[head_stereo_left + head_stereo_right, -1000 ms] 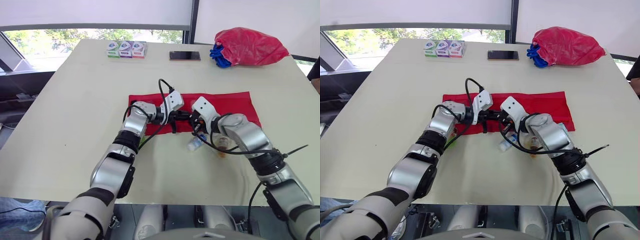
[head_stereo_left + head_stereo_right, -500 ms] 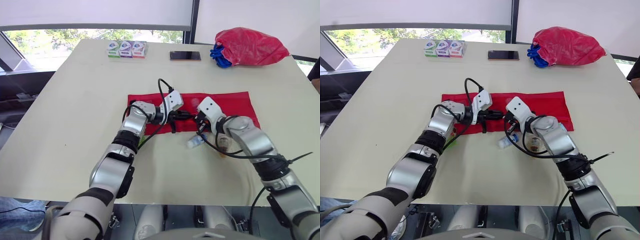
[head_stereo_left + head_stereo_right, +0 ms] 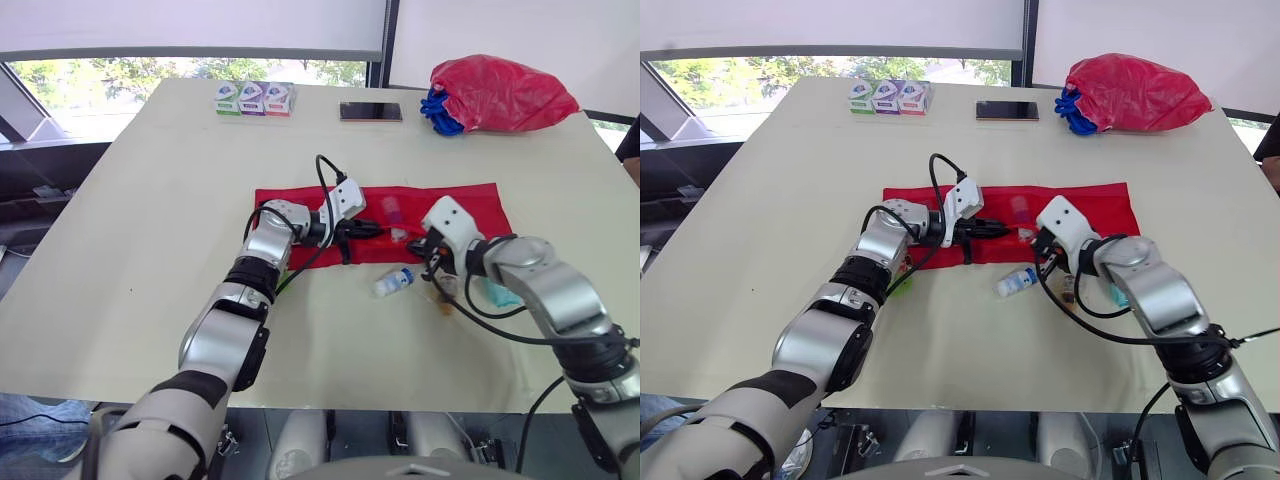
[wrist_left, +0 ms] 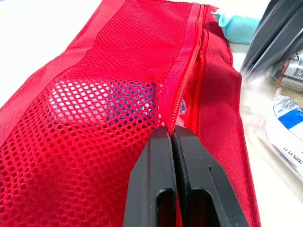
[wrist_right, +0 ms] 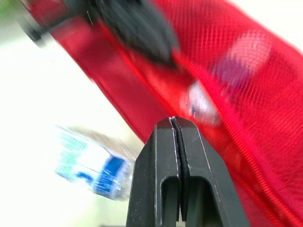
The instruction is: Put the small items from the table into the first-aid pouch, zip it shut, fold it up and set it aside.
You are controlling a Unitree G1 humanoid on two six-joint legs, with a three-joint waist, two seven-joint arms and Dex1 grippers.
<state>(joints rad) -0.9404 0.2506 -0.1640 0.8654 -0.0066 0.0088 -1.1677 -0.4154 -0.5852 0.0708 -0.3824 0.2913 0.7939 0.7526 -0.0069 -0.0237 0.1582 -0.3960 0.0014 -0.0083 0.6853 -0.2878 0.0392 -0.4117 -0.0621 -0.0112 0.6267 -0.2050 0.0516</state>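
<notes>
The first-aid pouch (image 3: 470, 207) is a long, flat red rectangle stretched crosswise over the middle of the cream table (image 3: 150, 220). Its upper face is red mesh (image 4: 90, 132) with a red zip (image 4: 185, 71) running along it. From the left wrist view, something blue (image 4: 118, 101) shows through the mesh. Further right, a pale round piece and a purplish one (image 3: 392, 207) lie inside under the netting.

The left gripper (image 4: 171, 131) sits on the pouch's left half near its near edge. Its two black fingers are pressed flat together with their tips right on the zip line, pinching the fabric, which rises toward them.

Just off the pouch's near edge, on bare table, lies a small bottle (image 3: 393, 283) with a blue-and-white label, tipped on its side.

To its right is the right gripper (image 5: 173, 120), fingers closed tight against each other with nothing between them. It hangs near the pouch's near edge, at the right half, apart from the bottle. A small brownish item (image 3: 445, 303) rests on the table beside it, and a teal packet (image 3: 497, 293) lies further right, close to the pouch's right end.
</notes>
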